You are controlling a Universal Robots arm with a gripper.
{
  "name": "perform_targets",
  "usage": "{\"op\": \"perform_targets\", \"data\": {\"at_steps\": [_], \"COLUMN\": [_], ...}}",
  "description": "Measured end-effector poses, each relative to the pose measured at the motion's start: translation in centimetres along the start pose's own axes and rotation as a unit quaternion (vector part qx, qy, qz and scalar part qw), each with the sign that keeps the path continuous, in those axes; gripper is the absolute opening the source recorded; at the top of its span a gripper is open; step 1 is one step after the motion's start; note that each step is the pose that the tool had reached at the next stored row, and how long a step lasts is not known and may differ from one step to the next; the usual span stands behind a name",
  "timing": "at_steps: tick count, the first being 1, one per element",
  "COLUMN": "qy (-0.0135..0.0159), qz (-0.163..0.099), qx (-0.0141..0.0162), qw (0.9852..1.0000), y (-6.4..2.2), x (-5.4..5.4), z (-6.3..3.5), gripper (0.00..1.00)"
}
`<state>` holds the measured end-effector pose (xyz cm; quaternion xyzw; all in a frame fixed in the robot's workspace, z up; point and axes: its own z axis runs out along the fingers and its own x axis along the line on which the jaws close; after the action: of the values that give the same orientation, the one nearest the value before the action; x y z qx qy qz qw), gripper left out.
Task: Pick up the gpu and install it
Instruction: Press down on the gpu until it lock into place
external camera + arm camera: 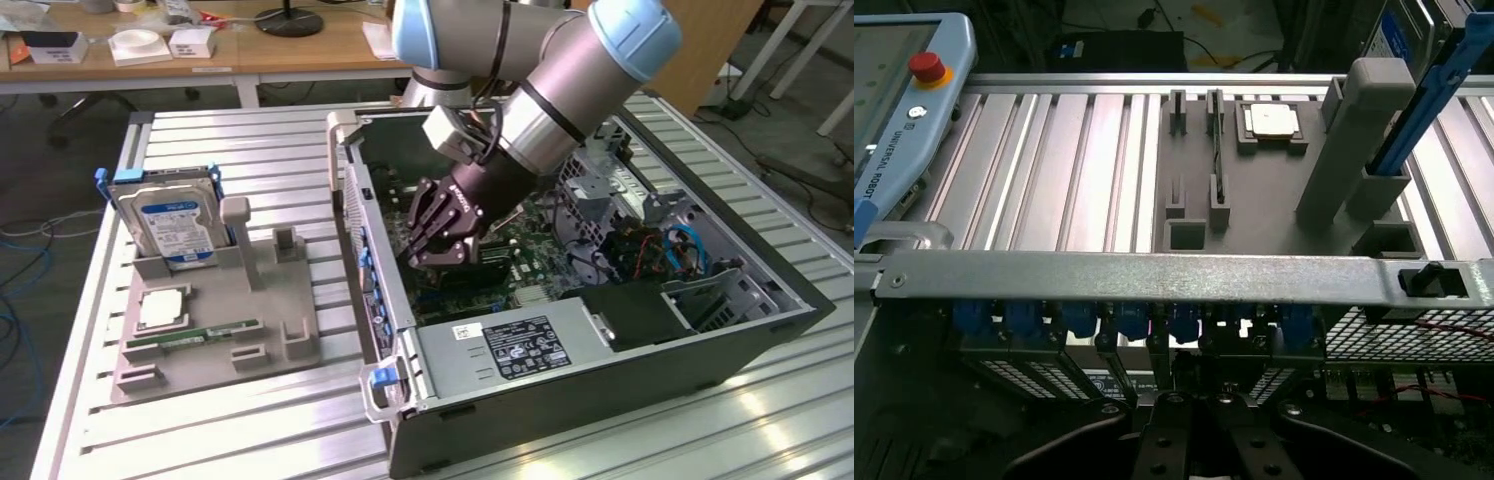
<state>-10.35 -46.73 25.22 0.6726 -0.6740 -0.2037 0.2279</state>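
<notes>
now the gripper (441, 258) sits pressed together low inside the open computer case (747, 345), over the motherboard (534, 262).

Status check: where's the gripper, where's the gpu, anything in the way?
Gripper shut, down inside the open computer case over the motherboard. Gpu not clearly discernible at the gripper. Hard drive upright in the gray holder, outside the case, well clear.

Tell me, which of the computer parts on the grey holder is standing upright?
The hard drive, silver with a blue label, stands on edge at the holder's far corner. The memory stick stands on its long edge too; the square chip lies flat.
</notes>
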Motion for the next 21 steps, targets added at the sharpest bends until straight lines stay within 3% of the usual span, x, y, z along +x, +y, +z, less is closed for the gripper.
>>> {"op": "perform_targets", "data": {"at_steps": [6,7,9,10,14,21], "qy": [-0.0001,0.0000,0.0000,-0.0001,0.0005,0.0052], "qz": [0.000,0.000,0.000,0.000,0.001,0.004], "qx": [0.0001,0.0003,0.0008,0.0181,0.0181,0.0180], "qw": [1.0000,1.0000,1.0000,0.9998,0.9998,0.9998], "y": [-0.11,-1.21,-1.23,-1.83,-1.86,-1.97], "x": [0.0,-0.2,-0.2,-0.2,0.0,0.6], "z": [0.14,1.64,1.66,2.48,2.48,2.47], "gripper": [0.10,0.10,0.10,0.10,0.10,0.10]}}
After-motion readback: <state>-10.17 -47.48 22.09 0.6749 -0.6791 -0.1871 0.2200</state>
